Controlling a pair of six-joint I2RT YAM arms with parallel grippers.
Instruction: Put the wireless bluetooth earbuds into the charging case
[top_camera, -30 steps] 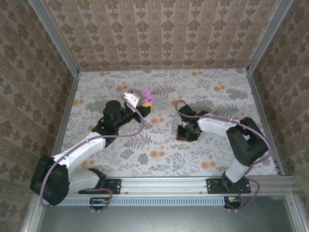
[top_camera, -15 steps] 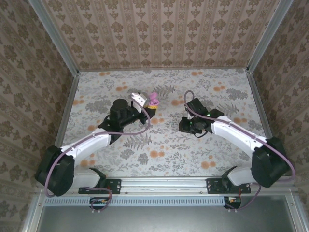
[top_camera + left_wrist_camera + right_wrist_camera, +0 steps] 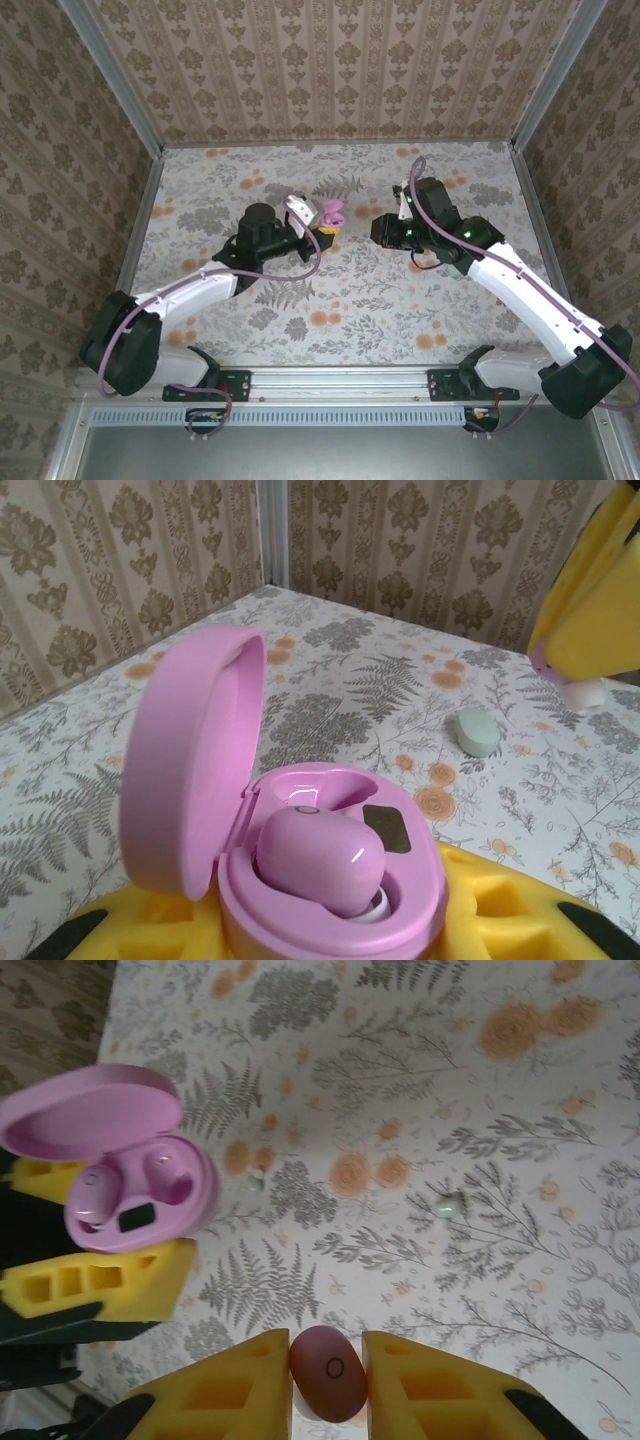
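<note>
at the bottom of the right wrist view a pink earbud (image 3: 328, 1372) is pinched between the right fingers (image 3: 262, 1375), which are closed on it, round face to the lens. up and to the left the charging case (image 3: 140, 1175) is held off the worktop (image 3: 480, 1110) by the left fingers (image 3: 95, 1280), clamped on its base, with the lid (image 3: 90, 1110) swung fully back. the two are kept near each other but clearly apart.

from the left wrist view one seated earbud (image 3: 315, 855) is seen in the near well, and the empty well (image 3: 325, 785) lies just behind it, close to the hinge. that is judged to be the target. the carried bud should be turned to match that hollow, brought in from the side away from the lid, lowered straight, and released only once it is nested. the case should be kept level, since a tilt could spill the seated bud.

the upright lid is the obstacle most likely to be clipped. further out, a small green pebble-like piece (image 3: 478, 732) lies loose on the worktop, well clear of the path. the patterned walls (image 3: 330, 70) stand beyond.
</note>
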